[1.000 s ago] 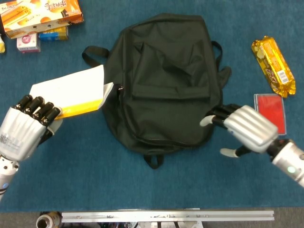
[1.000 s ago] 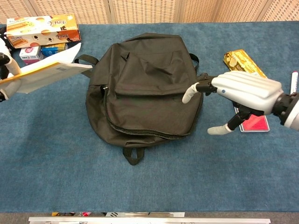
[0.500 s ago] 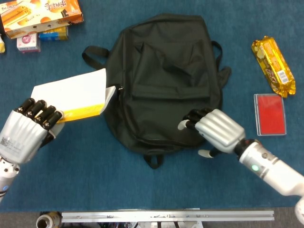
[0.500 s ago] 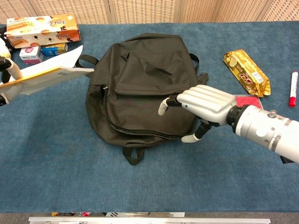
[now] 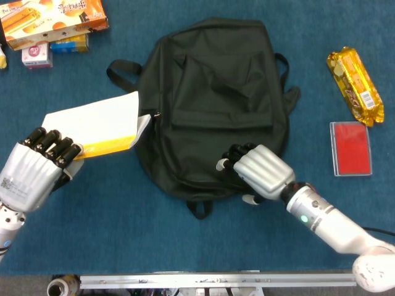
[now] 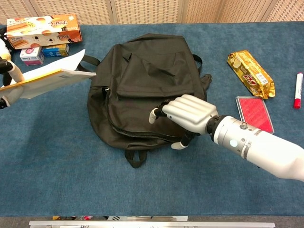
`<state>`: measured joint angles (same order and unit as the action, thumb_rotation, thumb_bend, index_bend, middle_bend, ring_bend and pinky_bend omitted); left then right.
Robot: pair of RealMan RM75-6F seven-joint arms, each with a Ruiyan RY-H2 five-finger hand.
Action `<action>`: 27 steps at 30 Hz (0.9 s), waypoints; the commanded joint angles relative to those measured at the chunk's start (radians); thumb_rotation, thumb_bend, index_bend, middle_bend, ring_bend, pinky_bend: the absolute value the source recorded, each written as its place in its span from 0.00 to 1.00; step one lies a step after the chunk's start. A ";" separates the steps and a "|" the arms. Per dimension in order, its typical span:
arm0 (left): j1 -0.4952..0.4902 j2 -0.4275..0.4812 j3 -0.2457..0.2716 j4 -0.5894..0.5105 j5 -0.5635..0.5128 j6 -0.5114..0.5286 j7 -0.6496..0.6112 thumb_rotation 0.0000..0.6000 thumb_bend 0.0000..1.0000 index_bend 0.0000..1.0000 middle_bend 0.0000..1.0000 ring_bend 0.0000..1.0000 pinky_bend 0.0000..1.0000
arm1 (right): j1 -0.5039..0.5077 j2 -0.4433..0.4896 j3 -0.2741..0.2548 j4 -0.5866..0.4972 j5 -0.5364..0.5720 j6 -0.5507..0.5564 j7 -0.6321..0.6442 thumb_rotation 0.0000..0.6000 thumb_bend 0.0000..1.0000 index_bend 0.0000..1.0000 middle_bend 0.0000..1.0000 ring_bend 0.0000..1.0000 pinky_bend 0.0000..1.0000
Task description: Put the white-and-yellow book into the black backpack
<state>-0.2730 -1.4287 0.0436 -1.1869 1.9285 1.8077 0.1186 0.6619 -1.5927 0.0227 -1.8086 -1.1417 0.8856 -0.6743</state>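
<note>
The black backpack [image 5: 213, 105] [image 6: 147, 90] lies flat in the middle of the blue table, its zip line running along the near edge. My left hand [image 5: 34, 169] grips the white-and-yellow book [image 5: 99, 123] [image 6: 47, 78] by its near end, holding it tilted above the table with its far corner close to the backpack's left side. My right hand [image 5: 256, 172] [image 6: 185, 114] hovers over the backpack's near right part with fingers spread and nothing in them; whether the fingertips touch the fabric I cannot tell.
A gold snack packet [image 5: 355, 77] and a red card [image 5: 352, 148] lie right of the backpack. A red marker [image 6: 298, 90] sits at the far right edge. An orange box [image 5: 52, 18] and small cartons [image 5: 37, 55] stand at the back left.
My right hand has swept left from beside the red card onto the backpack's near right part. The book in my left hand has edged slightly toward the backpack.
</note>
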 commanded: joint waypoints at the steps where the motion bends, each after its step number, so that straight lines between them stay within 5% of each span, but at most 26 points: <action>1: 0.001 -0.001 -0.002 0.004 0.000 0.002 -0.005 1.00 0.36 0.78 0.67 0.54 0.59 | 0.009 -0.026 -0.008 0.027 0.006 0.021 -0.024 1.00 0.12 0.30 0.29 0.19 0.29; 19: 0.005 0.004 -0.008 0.000 0.005 0.008 -0.023 1.00 0.36 0.78 0.67 0.54 0.59 | 0.029 0.001 0.028 0.024 0.030 0.069 0.021 1.00 0.17 0.30 0.29 0.19 0.29; 27: 0.008 0.005 -0.010 -0.001 0.002 0.006 -0.029 1.00 0.36 0.78 0.67 0.54 0.59 | 0.048 -0.026 0.044 0.059 0.084 0.076 0.010 1.00 0.47 0.30 0.29 0.19 0.29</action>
<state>-0.2650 -1.4235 0.0335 -1.1877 1.9305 1.8141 0.0894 0.7061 -1.6137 0.0621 -1.7551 -1.0661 0.9587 -0.6619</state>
